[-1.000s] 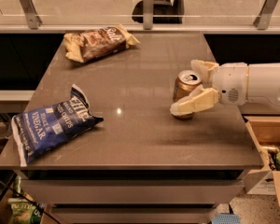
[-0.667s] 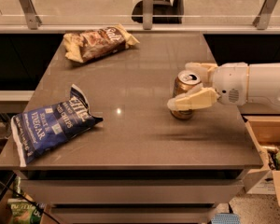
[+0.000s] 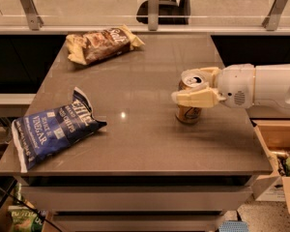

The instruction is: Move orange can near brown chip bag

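end effector is at the right side of the surface, reaching in from the right edge on a white arm; its two cream fingers straddle the orange can, one across the near side and one behind it; both are still closing around the can, so it is not yet clamped on the can; can is upright with its silver top and tab showing between the fingers; its base sits at or just off the surface, cannot tell which

brown chip bag lies flat at the far left corner of the surface, long side angled slightly, pale yellow ends visible; well apart from the can, with bare surface between them

blue chip bag lies at the near left, its lower corner hanging over the front-left edge; also well apart from the can

off the surface: cardboard box on the floor at right, below the arm; dark chair behind the glass rail at the back
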You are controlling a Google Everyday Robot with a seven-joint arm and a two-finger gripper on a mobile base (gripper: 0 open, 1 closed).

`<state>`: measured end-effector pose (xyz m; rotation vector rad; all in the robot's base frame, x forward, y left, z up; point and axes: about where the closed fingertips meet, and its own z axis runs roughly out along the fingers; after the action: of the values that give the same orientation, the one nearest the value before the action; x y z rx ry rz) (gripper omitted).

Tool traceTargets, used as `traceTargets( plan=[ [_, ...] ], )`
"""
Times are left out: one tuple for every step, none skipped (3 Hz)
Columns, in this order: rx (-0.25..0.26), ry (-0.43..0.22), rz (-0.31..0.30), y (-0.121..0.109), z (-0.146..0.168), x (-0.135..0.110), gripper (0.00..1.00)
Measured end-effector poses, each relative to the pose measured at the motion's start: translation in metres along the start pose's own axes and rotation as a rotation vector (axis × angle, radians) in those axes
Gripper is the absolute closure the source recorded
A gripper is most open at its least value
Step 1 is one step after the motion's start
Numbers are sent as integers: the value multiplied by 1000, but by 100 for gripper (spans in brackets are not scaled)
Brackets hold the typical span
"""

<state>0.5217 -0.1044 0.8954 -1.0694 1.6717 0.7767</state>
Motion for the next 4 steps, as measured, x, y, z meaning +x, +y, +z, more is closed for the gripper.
traceTargets(
  plan=[
    [-4,0,-2,1,2,-1,87],
    [-7,0,-5,3,3,-2,100],
    [-21,14,-2,-5,9,-13,100],
    [-32,42,-9,-18,18,-37,100]
  ],
)
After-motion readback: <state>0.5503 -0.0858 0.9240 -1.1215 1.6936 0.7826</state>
